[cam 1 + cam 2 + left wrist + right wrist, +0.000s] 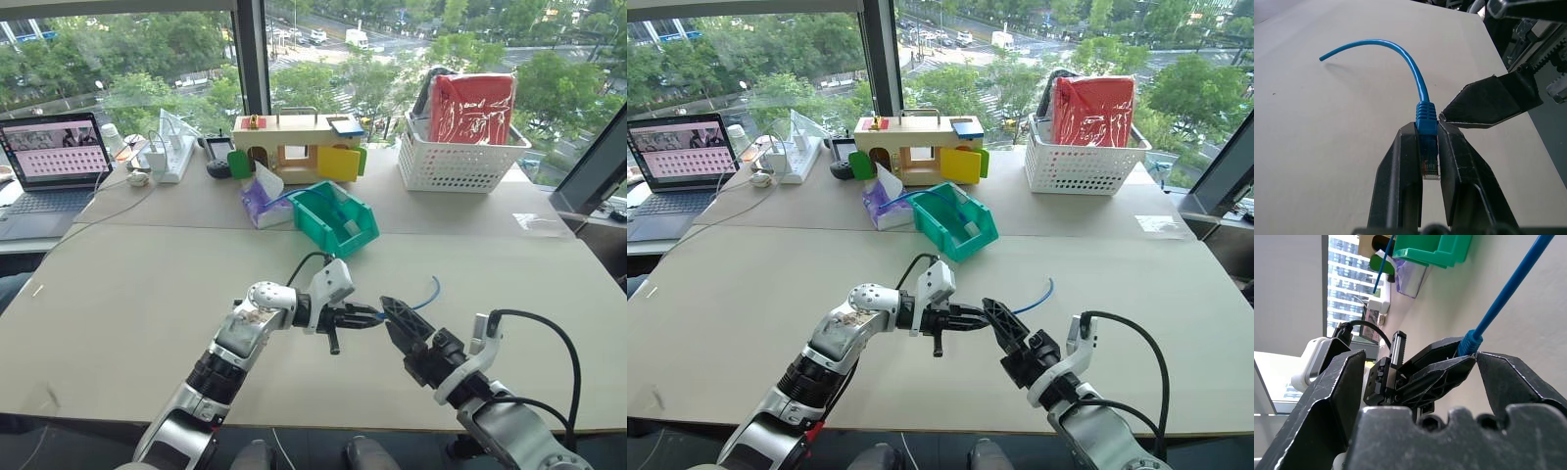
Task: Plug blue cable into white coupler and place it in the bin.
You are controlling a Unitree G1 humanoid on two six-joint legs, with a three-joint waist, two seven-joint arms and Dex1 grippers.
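Nearest, above the pale matte table: left gripper clenched on the ribbed boot and clear plug of the blue cable, black fingers pressed flat against both sides of the plug. Just beside, right gripper spread wide, grasping nothing, one pointed black fingertip touching or nearly touching the left gripper's finger next to the plug; in the right wrist view, left gripper's tip and cable boot sitting between the open fingers. Beyond the grip, thin glossy cord arching away over the tabletop to a free end. Farther back, mid-table: bin, teal-green moulded plastic, rectangular with sloped cut-away front, holding a small white block, possibly the white coupler, too small to confirm. Just left of it, purple tissue pack. Farthest, along the window: wooden toy house, white lattice basket with red packet, laptop at far left.
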